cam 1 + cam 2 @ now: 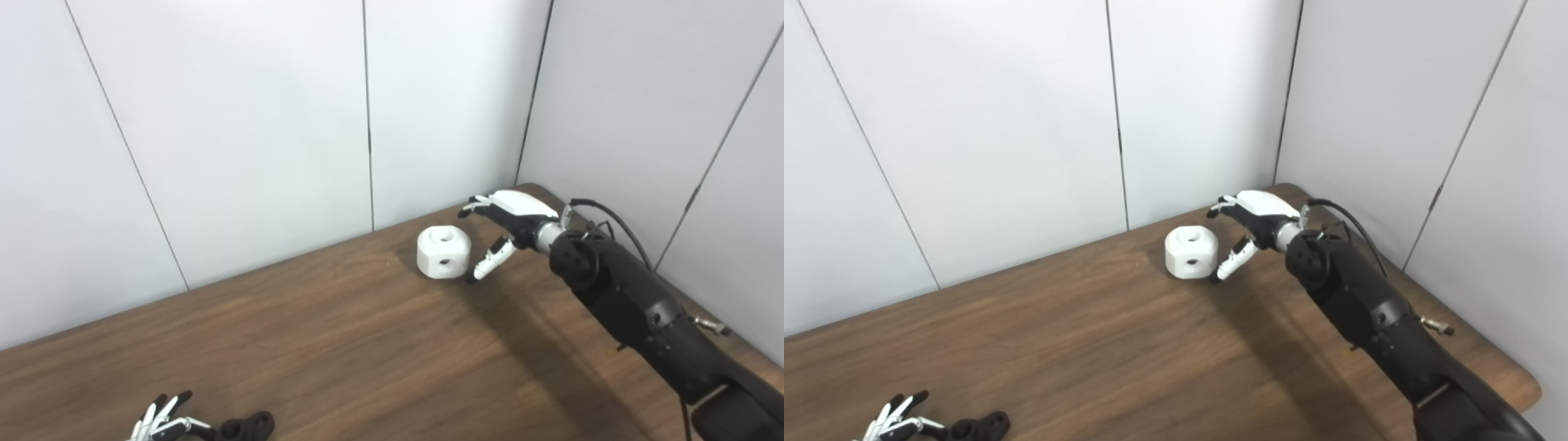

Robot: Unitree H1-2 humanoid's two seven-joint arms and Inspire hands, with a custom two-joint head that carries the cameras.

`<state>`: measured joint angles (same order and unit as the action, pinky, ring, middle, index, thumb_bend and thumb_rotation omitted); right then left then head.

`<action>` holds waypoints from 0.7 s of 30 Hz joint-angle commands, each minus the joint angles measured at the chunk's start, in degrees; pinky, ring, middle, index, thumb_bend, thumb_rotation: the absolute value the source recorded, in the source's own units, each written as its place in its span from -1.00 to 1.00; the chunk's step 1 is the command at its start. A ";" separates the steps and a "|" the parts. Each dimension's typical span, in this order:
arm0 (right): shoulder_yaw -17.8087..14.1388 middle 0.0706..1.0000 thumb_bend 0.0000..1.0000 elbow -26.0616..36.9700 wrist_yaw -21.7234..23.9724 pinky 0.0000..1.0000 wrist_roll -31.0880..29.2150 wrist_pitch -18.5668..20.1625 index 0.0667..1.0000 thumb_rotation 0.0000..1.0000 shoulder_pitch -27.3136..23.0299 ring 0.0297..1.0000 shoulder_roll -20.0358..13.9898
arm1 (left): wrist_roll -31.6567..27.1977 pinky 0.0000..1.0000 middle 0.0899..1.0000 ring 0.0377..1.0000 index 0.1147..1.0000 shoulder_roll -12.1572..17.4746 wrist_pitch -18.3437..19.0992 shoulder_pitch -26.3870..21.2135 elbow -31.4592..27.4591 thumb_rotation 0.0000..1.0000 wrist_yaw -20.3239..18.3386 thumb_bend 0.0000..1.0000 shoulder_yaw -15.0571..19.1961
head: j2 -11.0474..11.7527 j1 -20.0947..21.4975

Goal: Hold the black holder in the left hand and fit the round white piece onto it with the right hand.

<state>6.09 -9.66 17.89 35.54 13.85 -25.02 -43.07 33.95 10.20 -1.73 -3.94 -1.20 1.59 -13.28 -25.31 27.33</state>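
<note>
Two hands in view. Right hand spread, empty, thumb tip just beside the white piece, which sits on the table near the far corner. Left hand at the bottom edge, fingers apart, thumb at the black holder lying flat; grip unclear.

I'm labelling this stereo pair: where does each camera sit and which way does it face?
Left eye view: on the head, looking down at the table corner; right hand beside the white piece, left hand at the black holder.
Right eye view: same aim, set slightly rightward.
Both share everything.
</note>
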 commanded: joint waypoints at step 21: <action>1.18 0.96 1.00 -1.48 -1.77 1.00 1.72 -0.35 0.70 -0.22 -5.71 1.00 0.92 | 0.10 1.00 0.80 1.00 -0.17 -0.11 0.91 2.16 -1.20 -0.93 -0.15 0.04 -0.19 | 0.71 -0.72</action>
<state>7.79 -12.08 17.77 36.76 13.88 -27.39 -40.87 34.05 9.94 -0.98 -3.07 -2.46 1.66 -13.26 -24.52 26.54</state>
